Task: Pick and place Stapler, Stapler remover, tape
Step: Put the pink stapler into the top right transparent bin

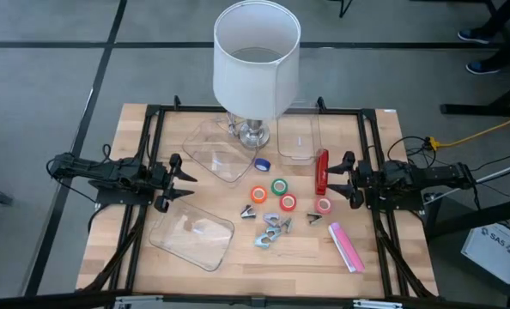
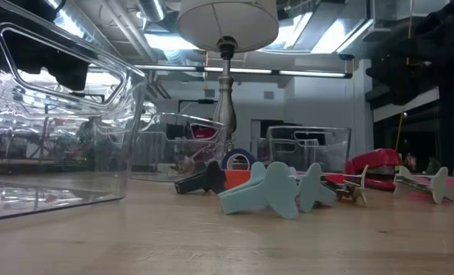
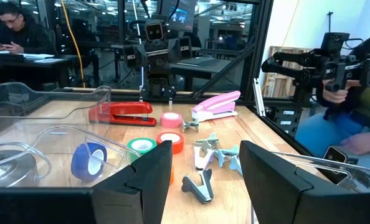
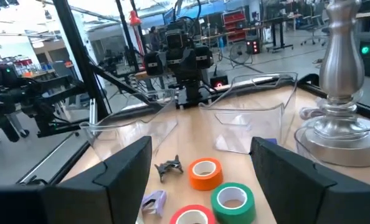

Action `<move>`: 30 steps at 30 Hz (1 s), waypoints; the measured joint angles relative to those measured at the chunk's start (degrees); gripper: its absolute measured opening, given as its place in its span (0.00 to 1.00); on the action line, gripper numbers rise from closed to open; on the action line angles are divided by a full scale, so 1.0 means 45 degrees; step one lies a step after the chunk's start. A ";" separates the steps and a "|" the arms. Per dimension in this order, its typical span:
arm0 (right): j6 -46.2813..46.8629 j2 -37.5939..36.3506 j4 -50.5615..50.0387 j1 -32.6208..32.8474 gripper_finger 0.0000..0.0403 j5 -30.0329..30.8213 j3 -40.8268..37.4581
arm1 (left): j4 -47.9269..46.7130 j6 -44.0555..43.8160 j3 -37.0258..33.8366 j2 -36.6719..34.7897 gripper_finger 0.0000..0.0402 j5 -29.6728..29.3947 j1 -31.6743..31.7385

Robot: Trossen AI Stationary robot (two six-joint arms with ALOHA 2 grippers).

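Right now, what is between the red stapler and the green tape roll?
In the high view, only bare wooden table lies between the red stapler and the green tape roll.

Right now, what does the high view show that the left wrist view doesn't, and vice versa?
Only the high view: the white cylindrical lampshade.

Only the left wrist view: a seated person beyond the table.

Both: the red stapler, pink stapler, blue tape roll and green tape roll.
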 joint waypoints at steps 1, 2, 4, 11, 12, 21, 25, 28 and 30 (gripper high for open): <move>0.0000 0.0004 0.0003 0.0000 0.69 0.0000 0.0000 | 0.0000 -0.0004 -0.0003 0.0000 0.46 -0.0002 0.0002; 0.0009 0.0001 0.0013 0.0000 0.69 0.0000 0.0000 | 0.0000 -0.0003 -0.0003 0.0000 0.46 -0.0001 0.0002; 0.0009 0.0005 0.0178 0.0000 0.69 0.0086 0.0000 | 0.0000 -0.0001 -0.0002 0.0000 0.46 0.0000 0.0000; -0.0807 0.0671 0.0422 0.0039 0.69 0.0190 0.0253 | 0.0000 -0.0003 -0.0002 0.0000 0.46 -0.0002 0.0001; -0.0951 0.0955 0.0331 0.0039 0.69 0.0277 0.0397 | 0.0000 -0.0002 0.0002 0.0000 0.46 0.0000 0.0002; -0.2406 0.5392 -0.0024 0.0039 0.69 0.0768 0.2969 | 0.0000 -0.0003 -0.0001 0.0000 0.46 0.0002 0.0000; -0.2717 0.7472 -0.1238 0.0039 0.69 0.0758 0.4602 | 0.0000 -0.0004 0.0000 0.0000 0.46 0.0000 0.0002; -0.2173 0.8797 -0.2212 0.0039 0.69 0.0746 0.5776 | 0.0000 -0.0003 -0.0002 0.0000 0.46 0.0003 0.0001; -0.1280 0.9499 -0.3029 0.0039 0.69 0.0377 0.6561 | 0.0000 -0.0004 0.0002 0.0000 0.46 0.0003 0.0002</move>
